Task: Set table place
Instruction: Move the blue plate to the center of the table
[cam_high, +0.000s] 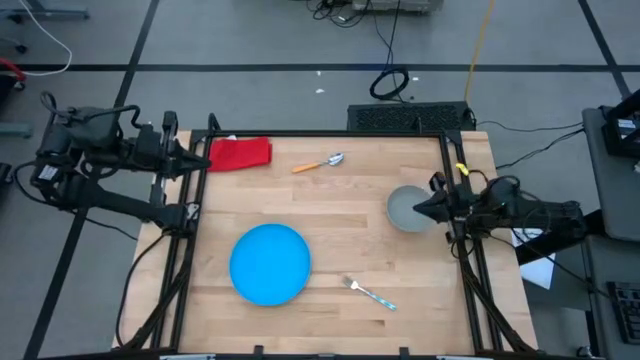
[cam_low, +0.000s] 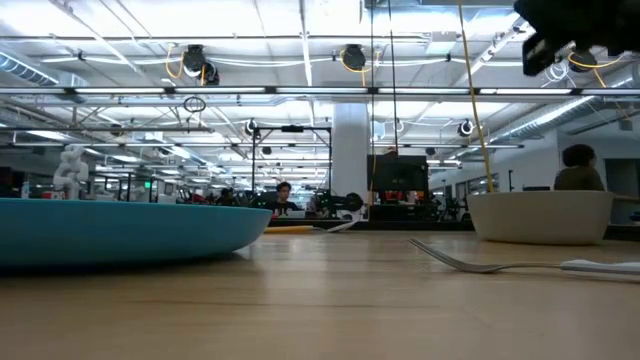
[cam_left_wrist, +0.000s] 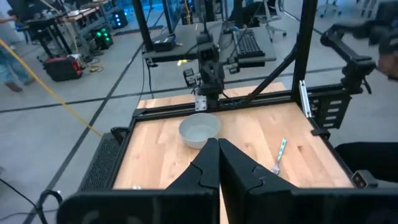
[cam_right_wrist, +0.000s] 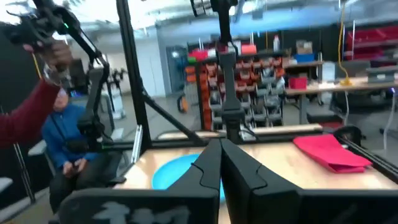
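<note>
On the light-wood table (cam_high: 330, 225) a bright-blue plate (cam_high: 270, 262) lies flat near the front left. A grey bowl (cam_high: 403, 209) stands at the right. A fork (cam_high: 371, 293) with a pale handle lies near the front edge, and a spoon (cam_high: 318, 163) with an orange handle lies at the back. My left gripper (cam_high: 205, 160) is shut and raised at the table's back left corner, beside a red cloth (cam_high: 241, 152). My right gripper (cam_high: 418, 207) is shut, its tips above the bowl's middle; in the low view that arm (cam_low: 580, 30) hangs well above the bowl (cam_low: 540, 215).
The black frame posts (cam_high: 455, 190) stand along both side edges of the table. A person in a blue top (cam_right_wrist: 62, 134) sits beyond the table's front side, and a red sleeve (cam_right_wrist: 25, 118) reaches in there. Bare wood lies in the table's middle.
</note>
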